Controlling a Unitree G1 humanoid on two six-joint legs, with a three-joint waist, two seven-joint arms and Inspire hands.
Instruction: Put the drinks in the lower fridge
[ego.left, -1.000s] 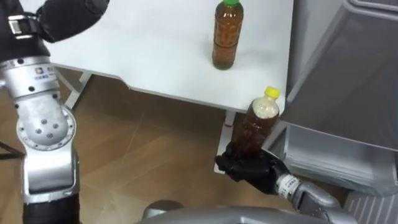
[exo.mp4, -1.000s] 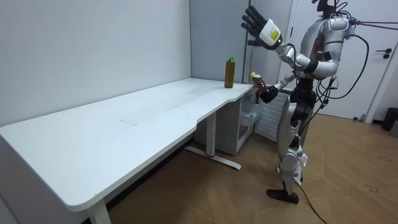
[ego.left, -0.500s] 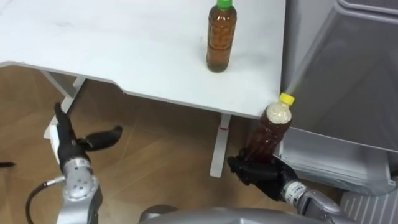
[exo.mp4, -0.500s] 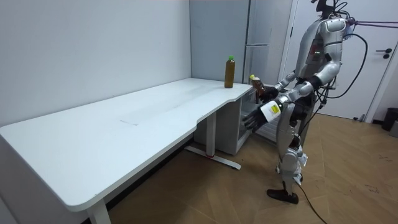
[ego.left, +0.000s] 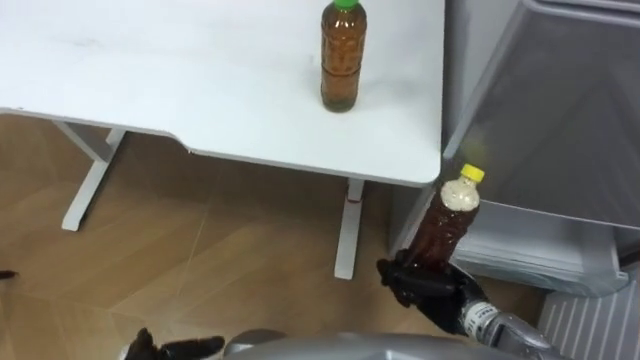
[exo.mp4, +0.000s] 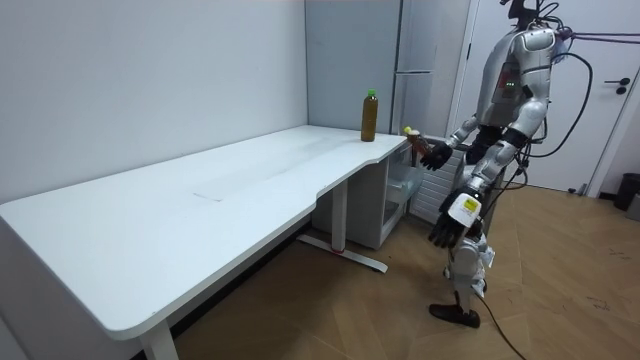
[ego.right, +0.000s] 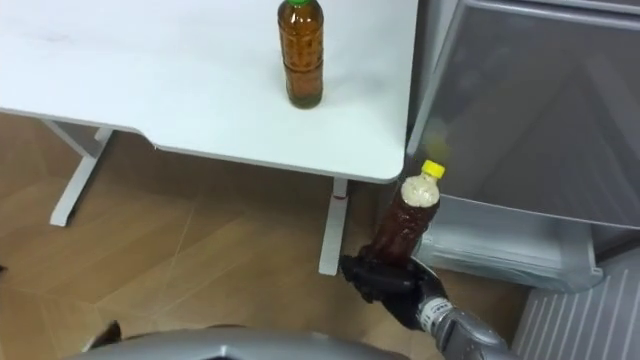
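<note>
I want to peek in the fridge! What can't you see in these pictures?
Inside the fridge: room view, too small, partly behind the table.
Bottom of the yellow-capped bottle: left eye view, wrapped by the right hand.
The left hand: left eye view, cut off by the bottom edge.

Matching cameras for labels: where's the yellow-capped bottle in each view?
Left eye view: yellow-capped bottle at lower right, held in the right hand, past the white table edge.
Right eye view: lower middle-right, same grip.
Room view: right of centre, off the table's far end.
Shared landmark: green-capped bottle standing on the table.
</note>
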